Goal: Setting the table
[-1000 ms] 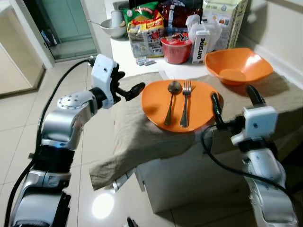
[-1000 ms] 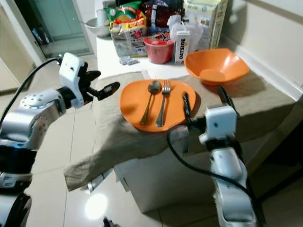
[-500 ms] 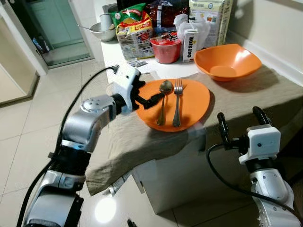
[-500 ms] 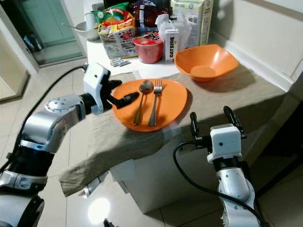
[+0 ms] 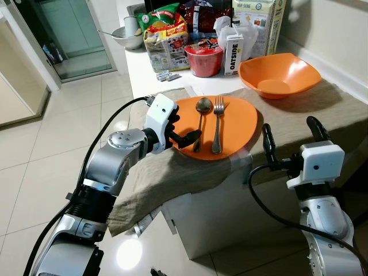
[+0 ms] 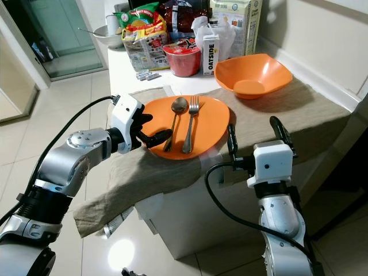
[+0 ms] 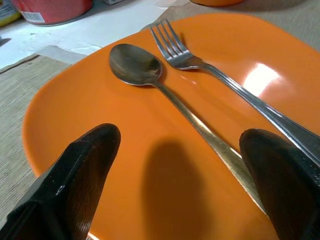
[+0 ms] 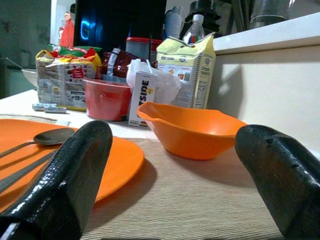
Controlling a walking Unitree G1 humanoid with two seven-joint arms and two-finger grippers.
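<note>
Since a moment ago my left gripper (image 7: 180, 165) has dropped lower over the orange plate (image 5: 241, 123); fingers spread wide astride the spoon (image 7: 165, 90) handle, gripping nothing; right gripper (image 5: 290, 138) open, empty.

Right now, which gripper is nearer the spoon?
Left. The left gripper hovers open over the plate's near edge by the spoon handle; the right gripper sits off the table edge.

My head views are bright and evenly lit from overhead, with a white glare spot on the glossy floor tiles (image 5: 127, 253). The orange plate (image 7: 165, 165) shows a sharp highlight and the soft shadow of my left gripper (image 7: 182, 190) (its near fingers blur). My right wrist view is dimmer, its background dark
</note>
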